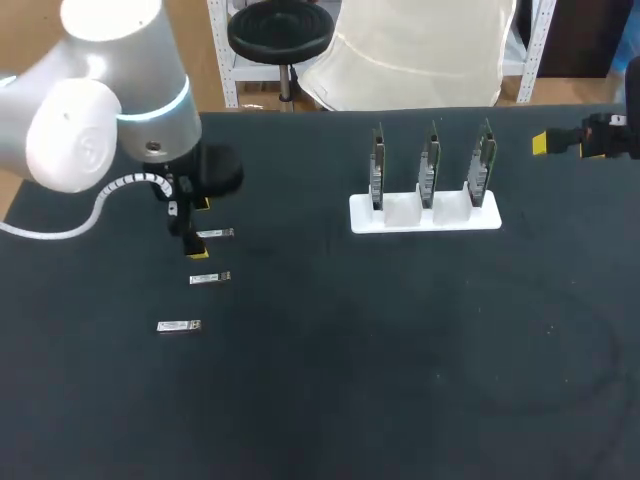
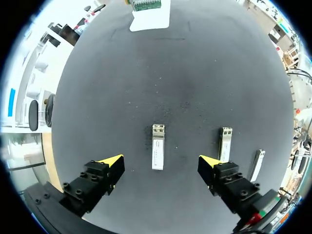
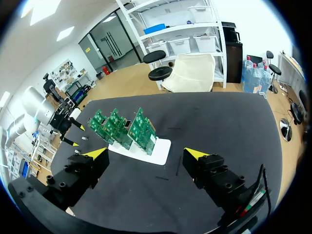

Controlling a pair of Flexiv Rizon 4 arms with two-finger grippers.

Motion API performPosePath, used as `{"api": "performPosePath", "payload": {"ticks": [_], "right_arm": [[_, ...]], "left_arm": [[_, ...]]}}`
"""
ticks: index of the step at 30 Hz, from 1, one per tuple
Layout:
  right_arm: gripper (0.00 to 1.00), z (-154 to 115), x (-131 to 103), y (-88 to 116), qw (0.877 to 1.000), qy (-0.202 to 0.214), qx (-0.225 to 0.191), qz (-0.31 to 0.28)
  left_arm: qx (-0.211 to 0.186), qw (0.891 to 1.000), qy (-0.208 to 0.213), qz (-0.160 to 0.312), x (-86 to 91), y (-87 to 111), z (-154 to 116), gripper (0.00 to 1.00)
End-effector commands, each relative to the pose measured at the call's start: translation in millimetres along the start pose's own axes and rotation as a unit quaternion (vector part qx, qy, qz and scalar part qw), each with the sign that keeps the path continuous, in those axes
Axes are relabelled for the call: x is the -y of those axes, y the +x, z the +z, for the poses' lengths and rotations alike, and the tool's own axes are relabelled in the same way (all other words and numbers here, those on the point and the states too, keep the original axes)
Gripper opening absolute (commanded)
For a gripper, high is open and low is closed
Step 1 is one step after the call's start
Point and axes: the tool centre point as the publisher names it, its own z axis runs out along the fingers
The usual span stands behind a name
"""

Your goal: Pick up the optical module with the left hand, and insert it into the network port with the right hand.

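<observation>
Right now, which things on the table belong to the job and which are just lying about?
Job: optical module, lying between the fingers of the open left end effector; three circuit boards in white stand; right end effector.
Idle: two other optical modules beside it.

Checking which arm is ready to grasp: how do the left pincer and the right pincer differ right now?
The left pincer hangs over an optical module, which lies between its fingers, untouched; the right pincer has nothing between its fingers. The left pincer is over the left part of the table; the right pincer is at its far right edge, apart from the white board stand. Both are open and hold nothing.
</observation>
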Motion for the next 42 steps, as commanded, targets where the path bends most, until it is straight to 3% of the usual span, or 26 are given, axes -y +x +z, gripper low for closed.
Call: {"api": "performPosePath", "payload": {"ticks": [1,29,30,31,32,42], "right_arm": [[1.00,0,0,0,1.000,0.000,0.000,0.000],[1.00,0,0,0,1.000,0.000,0.000,0.000],[1.00,0,0,0,1.000,0.000,0.000,0.000],[1.00,0,0,0,1.000,0.000,0.000,0.000],[1.00,0,0,0,1.000,0.000,0.000,0.000],[1.00,0,0,0,1.000,0.000,0.000,0.000]], "left_arm": [[0.000,1.000,0.001,-0.002,1.4,0.5,4,1.00],[-0.025,0.999,0.011,-0.024,-0.3,5.9,20,1.00],[-0.024,0.999,0.012,-0.024,-0.3,5.9,20,0.49],[-0.023,0.999,0.012,-0.024,-0.3,5.8,20,0.35],[-0.021,0.999,0.012,-0.023,-0.3,5.6,20,0.00],[-0.015,1.000,0.006,-0.025,-1.3,4.8,18,0.00]]}}
